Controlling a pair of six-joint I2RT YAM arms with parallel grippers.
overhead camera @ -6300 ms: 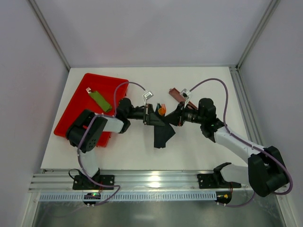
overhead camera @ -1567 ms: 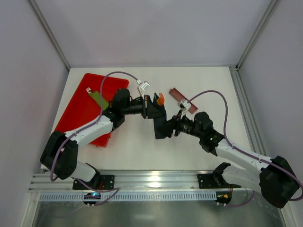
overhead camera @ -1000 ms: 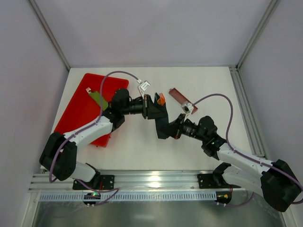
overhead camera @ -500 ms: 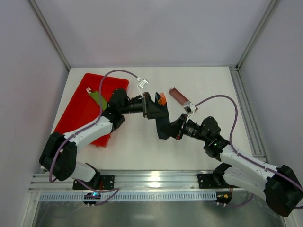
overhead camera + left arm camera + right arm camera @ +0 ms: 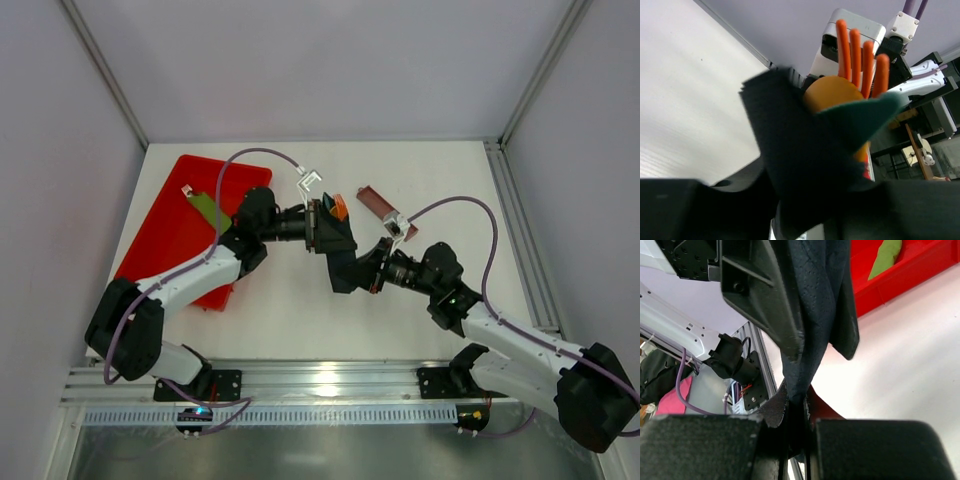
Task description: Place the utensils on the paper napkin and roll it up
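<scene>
The black paper napkin hangs folded between my two grippers above the table's middle. My left gripper is shut on its upper part with the orange-and-yellow utensils inside. In the left wrist view the napkin wraps an orange fork and a yellow spoon that stick out of the top. My right gripper is shut on the napkin's lower edge. In the right wrist view the napkin runs down into the shut jaws of the right gripper.
A red tray with a flat green piece lies at the left; it also shows in the right wrist view. A long brown tray lies behind my right gripper. White walls surround the table.
Over the last seconds the right arm has drawn back toward the near right with the napkin's lower edge. The left gripper has turned slightly with the utensils. Little changed in the last half second.
</scene>
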